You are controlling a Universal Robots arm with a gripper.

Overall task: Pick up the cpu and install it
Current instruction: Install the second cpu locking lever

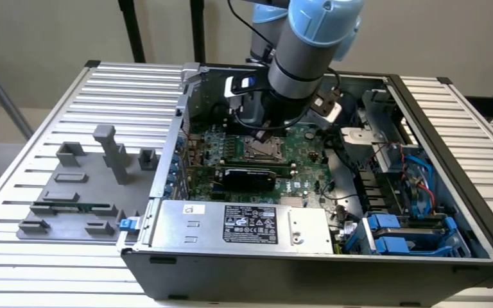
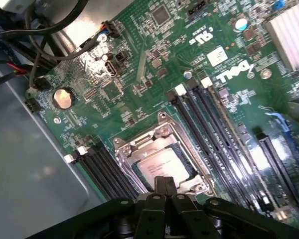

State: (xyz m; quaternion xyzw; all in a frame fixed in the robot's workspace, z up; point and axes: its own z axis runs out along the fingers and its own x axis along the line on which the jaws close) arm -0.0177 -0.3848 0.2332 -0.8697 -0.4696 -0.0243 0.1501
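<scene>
Slatted metal tabletop (image 1: pixel 75 96) carries an open computer case (image 1: pixel 315 269), its green motherboard (image 2: pixel 139 64) exposed. Inside, the cpu (image 2: pixel 162 167) lies flat in the metal-framed socket (image 2: pixel 124 149) near the board's middle, between banks of black memory slots (image 2: pixel 209 119). Just above the chip's edge hangs the gripper (image 2: pixel 165 186), fingers pressed together and holding nothing.

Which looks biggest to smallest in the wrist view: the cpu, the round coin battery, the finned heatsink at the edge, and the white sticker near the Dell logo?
1. cpu, seated in its socket
2. finned heatsink, though the picture's edge cuts it off, so its rank against the cpu is unsure
3. coin battery
4. white sticker, close to the battery in size
</scene>
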